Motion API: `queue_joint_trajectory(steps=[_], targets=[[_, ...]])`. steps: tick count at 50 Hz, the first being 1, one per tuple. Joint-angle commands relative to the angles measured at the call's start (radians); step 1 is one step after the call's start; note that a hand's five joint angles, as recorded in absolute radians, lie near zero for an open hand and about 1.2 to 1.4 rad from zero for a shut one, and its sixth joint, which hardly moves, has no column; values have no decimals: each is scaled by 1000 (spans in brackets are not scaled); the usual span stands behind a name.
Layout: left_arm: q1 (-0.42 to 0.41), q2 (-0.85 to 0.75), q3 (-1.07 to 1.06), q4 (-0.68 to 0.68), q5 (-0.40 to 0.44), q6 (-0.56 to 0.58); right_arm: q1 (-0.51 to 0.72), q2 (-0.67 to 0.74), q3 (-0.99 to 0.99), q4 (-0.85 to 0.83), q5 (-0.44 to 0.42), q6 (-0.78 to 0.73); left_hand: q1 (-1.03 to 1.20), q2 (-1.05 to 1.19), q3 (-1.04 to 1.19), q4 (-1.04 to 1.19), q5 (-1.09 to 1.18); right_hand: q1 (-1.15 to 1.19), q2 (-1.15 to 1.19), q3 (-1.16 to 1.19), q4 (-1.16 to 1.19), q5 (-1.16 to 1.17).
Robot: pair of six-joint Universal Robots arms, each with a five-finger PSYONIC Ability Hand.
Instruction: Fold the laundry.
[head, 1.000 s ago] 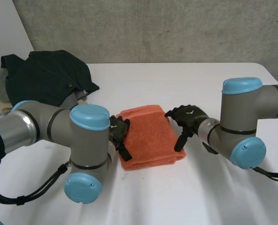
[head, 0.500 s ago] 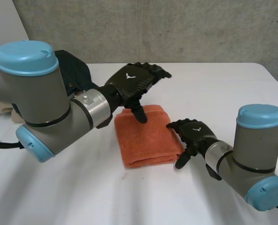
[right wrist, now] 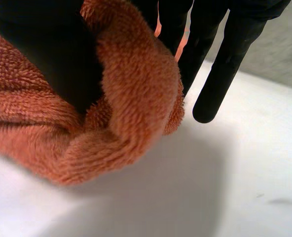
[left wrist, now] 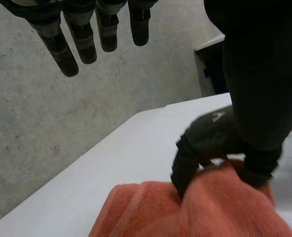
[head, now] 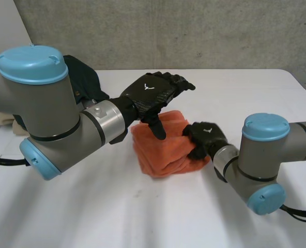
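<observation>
Orange towel (head: 166, 152) lies folded mid-table on the white table (head: 235, 98), bunched at its right side. From your left: dark clothes (head: 88, 80) sit piled at the far corner. The left hand (head: 152, 93) hovers with straight, unclenched fingers, thumb in the air above the towel, not touching it. The right hand (head: 204, 137) clenches the towel's right edge, probably to move the folded towel away.

No legible words; a small white emblem (head: 149, 87) marks the left hand (head: 156, 97) and right hand (head: 207, 137).
</observation>
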Motion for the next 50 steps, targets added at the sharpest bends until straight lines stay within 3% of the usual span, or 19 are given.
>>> queue_joint_trajectory(steps=[1,13,25,32,33,34,40,50], targets=[[-1,10,14,3,2,0,-66,-8,-64,-58,83,-61,26,3,-3,9,-10,504,318,306,200,315],[-44,32,49,5,1,-6,-340,210,-479,-78,175,-118,23,0,-6,6,-13,504,318,306,200,315],[-87,52,43,3,-1,-6,-561,626,-1209,219,163,-175,23,0,-6,6,-13,504,318,306,200,315],[-90,50,40,3,1,-5,-609,647,-1219,213,115,-179,23,0,-6,6,-13,496,311,299,192,307],[-90,49,42,3,1,-5,-614,647,-1219,213,118,-179,23,0,-6,6,-13,-417,-602,-614,-721,-605],[-90,49,42,5,1,-6,-614,647,-1219,212,121,-181,23,0,-6,6,-13,-718,-904,-915,-1022,-907],[-90,46,42,3,-1,-8,-640,647,-1210,207,141,-238,23,0,-6,6,-13,-718,-904,-915,-1022,-907],[-92,49,19,2,-1,-9,-669,640,-1154,134,204,-511,23,0,-6,6,-13,-718,-904,-915,-1022,-907]])
